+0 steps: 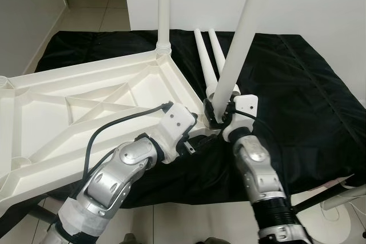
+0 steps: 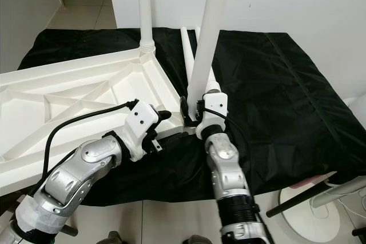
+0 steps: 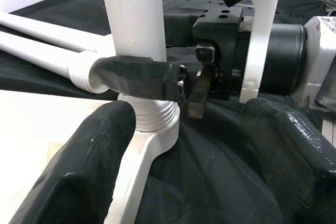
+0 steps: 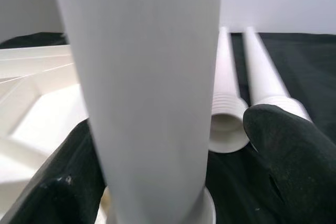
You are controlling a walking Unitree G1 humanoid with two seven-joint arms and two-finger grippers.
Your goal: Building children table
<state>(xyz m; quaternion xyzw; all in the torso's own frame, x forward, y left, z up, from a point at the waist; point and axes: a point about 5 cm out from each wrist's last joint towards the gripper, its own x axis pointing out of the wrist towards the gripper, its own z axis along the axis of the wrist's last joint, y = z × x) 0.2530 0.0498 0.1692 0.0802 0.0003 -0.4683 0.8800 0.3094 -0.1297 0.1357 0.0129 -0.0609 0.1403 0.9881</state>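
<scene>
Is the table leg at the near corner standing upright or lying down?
Upright, slightly tilted. The near leg rises from the tabletop's corner socket, the right end effector at its base; two spare legs lie flat.

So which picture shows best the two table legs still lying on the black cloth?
The left eye view: both loose table legs lie side by side on the black cloth, one partly hidden behind the upright leg. The right eye view shows them more hidden behind the upright leg; both wrist views show their threaded ends and much of their shafts.
</scene>
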